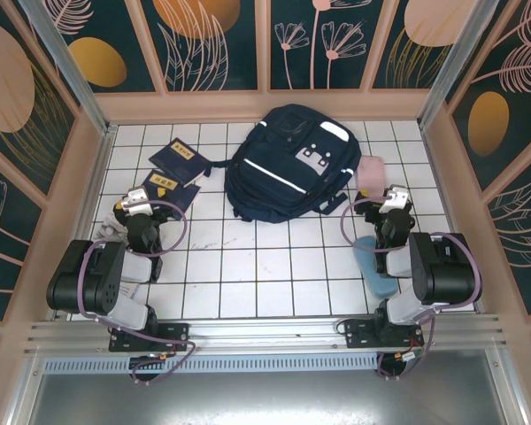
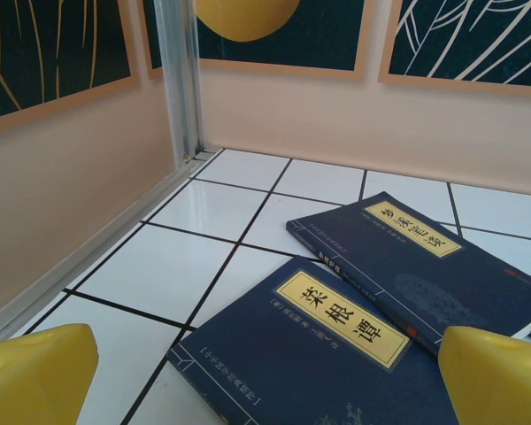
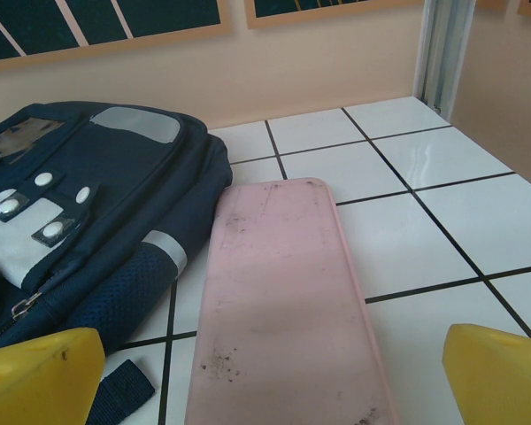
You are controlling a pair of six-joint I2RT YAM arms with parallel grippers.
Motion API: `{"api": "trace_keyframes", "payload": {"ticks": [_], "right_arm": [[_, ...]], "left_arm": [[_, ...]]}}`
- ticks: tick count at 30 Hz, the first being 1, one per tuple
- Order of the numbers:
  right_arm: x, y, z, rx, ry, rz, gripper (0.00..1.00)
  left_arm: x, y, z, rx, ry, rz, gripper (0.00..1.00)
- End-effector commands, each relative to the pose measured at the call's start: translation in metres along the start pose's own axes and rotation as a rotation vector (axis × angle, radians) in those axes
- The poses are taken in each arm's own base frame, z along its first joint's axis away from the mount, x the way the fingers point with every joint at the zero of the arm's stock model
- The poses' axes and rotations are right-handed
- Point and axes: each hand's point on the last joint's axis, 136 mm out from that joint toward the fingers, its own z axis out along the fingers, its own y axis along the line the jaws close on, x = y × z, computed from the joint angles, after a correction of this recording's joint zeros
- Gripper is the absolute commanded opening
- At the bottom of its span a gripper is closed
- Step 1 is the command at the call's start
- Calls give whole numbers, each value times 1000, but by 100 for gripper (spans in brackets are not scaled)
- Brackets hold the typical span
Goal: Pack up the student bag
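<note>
Zero items packed: as I judge it, everything lies outside the student bag (image 1: pixel 288 164); packing has not started.
Student bag: flat at the far middle of the tiled surface (image 1: pixel 248 283), white patch up; I cannot tell whether a zip is open.
Left to do: near booklet (image 2: pixel 327 354) and far booklet (image 2: pixel 425 266), overlapping, left of the bag; pink case (image 3: pixel 283 292) touching the bag's right side; light blue item (image 1: pixel 372 266) beside the right arm.
Left hand (image 1: pixel 134 205): fingers wide apart, holding nothing, low over the near booklet.
Right hand (image 1: pixel 394 199): fingers wide apart, holding nothing, aimed along the pink case.
Writing, near booklet: yellow label reads 菜根谭; small print beside it too small to read.
Writing, far booklet: yellow label with four characters, probably 梦溪笔谈.
Writing, bag and case: none readable.
</note>
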Motion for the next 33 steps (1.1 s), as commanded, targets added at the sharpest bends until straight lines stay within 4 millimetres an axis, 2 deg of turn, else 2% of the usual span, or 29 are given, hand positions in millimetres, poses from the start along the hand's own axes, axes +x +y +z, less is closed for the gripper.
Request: {"api": "trace_keyframes", "payload": {"ticks": [1, 7, 9, 11, 14, 19, 22, 24, 25, 28, 31, 33], "right_arm": [[-11, 0, 3, -4, -35, 6, 99], [-11, 0, 3, -7, -39, 5, 99], [-16, 6, 1, -24, -47, -12, 99], [-26, 10, -3, -21, -49, -30, 99], [-51, 11, -10, 7, -77, -29, 99], [-97, 20, -12, 19, -66, 74, 99], [-109, 26, -6, 34, 55, 206, 99], [-103, 34, 2, 39, 185, 299, 99], [-102, 44, 4, 1, 242, 336, 99], [-92, 100, 11, -171, 355, 333, 99], [-77, 158, 15, -259, 420, 295, 99], [-63, 199, 22, -341, 515, 341, 99]], "left_arm": [[-11, 2, 1, -5, -42, -25, 99], [-11, 2, 0, -5, -45, -26, 99], [-13, -4, -2, 36, -51, -8, 99], [-19, -8, -5, 57, -52, -3, 99], [-26, -8, -4, 52, -18, 19, 99], [-50, -7, -9, 45, -7, -24, 99], [-64, -9, -15, 54, 10, -87, 99], [-76, -5, -20, 42, 17, -181, 99], [-78, -3, -23, 31, 23, -220, 99], [-83, -7, -31, 63, 47, -306, 99], [-78, -22, -38, 153, 94, -364, 99], [-72, -27, -39, 178, 138, -379, 99]]}}
